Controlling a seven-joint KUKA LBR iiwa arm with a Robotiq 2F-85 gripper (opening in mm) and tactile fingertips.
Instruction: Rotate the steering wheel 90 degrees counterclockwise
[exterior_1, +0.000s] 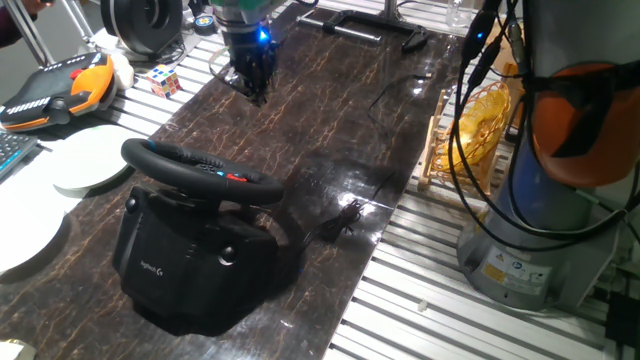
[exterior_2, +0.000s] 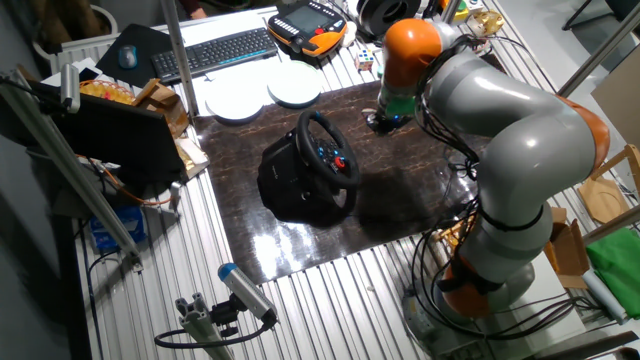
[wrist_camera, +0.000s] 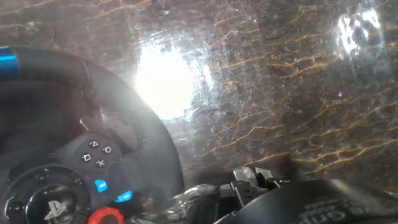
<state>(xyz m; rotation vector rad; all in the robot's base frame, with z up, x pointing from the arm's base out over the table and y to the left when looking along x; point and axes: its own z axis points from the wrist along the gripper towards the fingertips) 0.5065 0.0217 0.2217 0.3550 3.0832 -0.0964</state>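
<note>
The steering wheel (exterior_1: 200, 165) is a black thick-rimmed wheel with red and blue hub buttons, mounted on a bulky black base (exterior_1: 190, 270) with a white logo, at the near left of the dark marble mat. The other fixed view shows the steering wheel (exterior_2: 330, 148) facing the arm. My gripper (exterior_1: 257, 92) hangs over the far end of the mat, well apart from the wheel, its fingers drawn together with nothing held. In the other fixed view the gripper (exterior_2: 383, 122) sits under the orange joint. The hand view has the steering wheel rim (wrist_camera: 143, 124) at lower left.
An orange-and-black gadget (exterior_1: 60, 88), a colour cube (exterior_1: 165, 80) and a black ring spool (exterior_1: 140, 22) lie at the back left. White plates (exterior_1: 90, 160) sit left of the wheel. A black cable (exterior_1: 345, 215) crosses the mat. A yellow wire basket (exterior_1: 480, 120) stands right.
</note>
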